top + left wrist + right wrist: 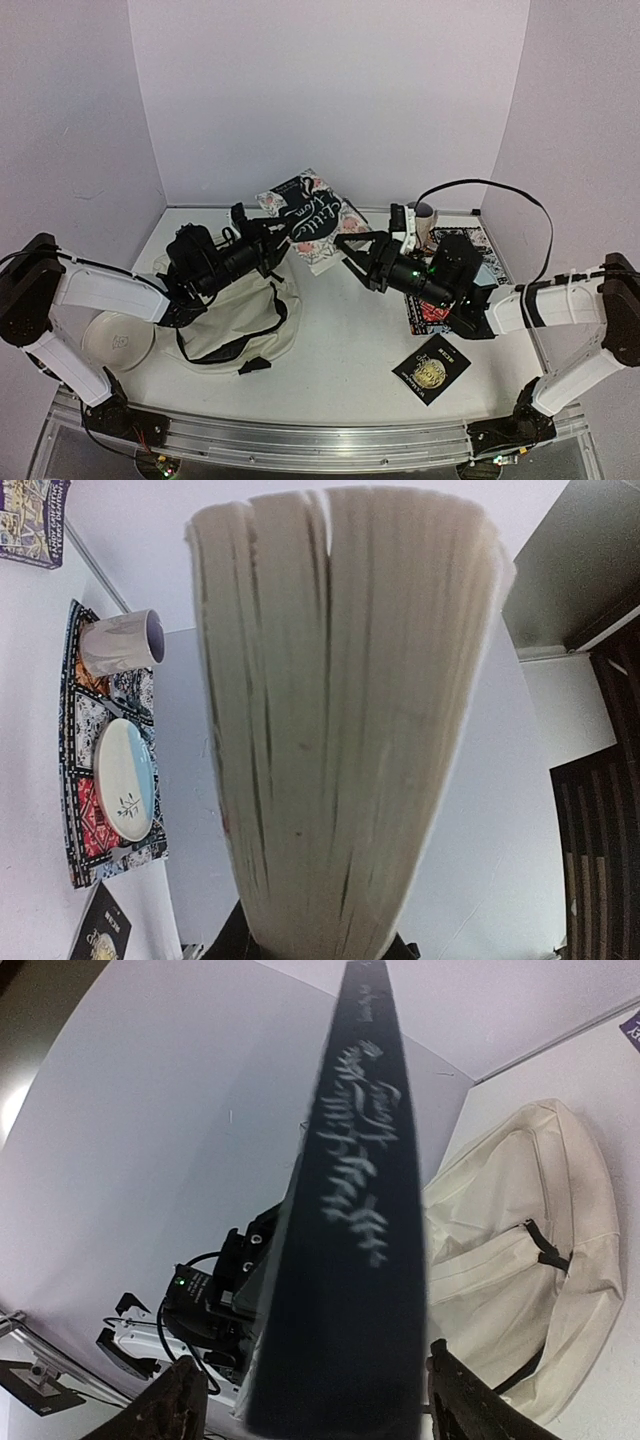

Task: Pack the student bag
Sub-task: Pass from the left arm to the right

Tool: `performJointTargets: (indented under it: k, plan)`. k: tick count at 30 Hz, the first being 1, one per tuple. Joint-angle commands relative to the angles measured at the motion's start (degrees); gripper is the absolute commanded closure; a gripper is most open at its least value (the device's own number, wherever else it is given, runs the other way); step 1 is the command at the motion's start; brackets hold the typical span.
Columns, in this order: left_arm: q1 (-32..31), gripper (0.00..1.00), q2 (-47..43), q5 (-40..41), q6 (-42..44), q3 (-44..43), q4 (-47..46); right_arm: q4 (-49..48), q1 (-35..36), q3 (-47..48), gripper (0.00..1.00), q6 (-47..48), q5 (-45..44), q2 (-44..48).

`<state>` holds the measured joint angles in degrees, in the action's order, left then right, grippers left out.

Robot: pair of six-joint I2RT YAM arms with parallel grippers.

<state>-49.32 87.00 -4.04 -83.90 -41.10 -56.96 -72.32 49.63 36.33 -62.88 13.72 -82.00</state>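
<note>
Top external view: left gripper [278, 232] grips a black floral paperback [305, 212] beside the cream fabric student bag [240, 320] while right gripper [350, 252] gapes empty.

Before you, the white table [350, 340] carries five things directly: the cream student bag [235, 325] slumped at left centre, a white bowl [118, 342] just beside it at near left, a patterned mat [428, 313] along the right side, a purple book at the back, and a gold-emblemed black booklet [432, 368] at near right.

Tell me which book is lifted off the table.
The large floral book, held up by the left gripper. The small black book lies flat on the table.
</note>
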Motion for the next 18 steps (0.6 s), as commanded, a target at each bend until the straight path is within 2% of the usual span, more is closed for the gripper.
performJointTargets:
  k: [1,8,11,14,15,17,18]
  plan:
    - [-1.3,1.00,0.5,1.9,-1.7,-2.3,-10.9,-10.1,0.5,3.1,0.29,0.3,-1.7,-1.9]
    - [-2.3,1.00,2.1,2.6,-2.6,-1.2,-12.2,-11.8,0.5,5.8,0.43,0.7,-1.8,-4.1]
    - [-2.4,0.97,2.1,2.7,-1.9,-0.2,-12.4,-12.1,0.5,6.8,0.62,0.8,-1.5,-4.7]
    - [-2.3,0.83,1.3,3.0,0.8,1.7,-12.3,-12.1,0.4,6.0,0.85,1.0,-2.4,-4.2]
    - [-2.2,0.75,0.9,2.7,2.1,2.5,-12.3,-12.1,0.3,5.6,0.91,1.2,-2.7,-3.9]
    - [-1.3,0.62,-0.1,1.6,4.4,5.0,-12.2,-12.0,-0.1,4.7,0.99,1.3,-3.0,-3.3]
    - [-1.0,0.56,-0.6,1.1,5.3,6.2,-12.1,-12.0,-0.3,4.0,1.00,1.3,-3.2,-2.9]
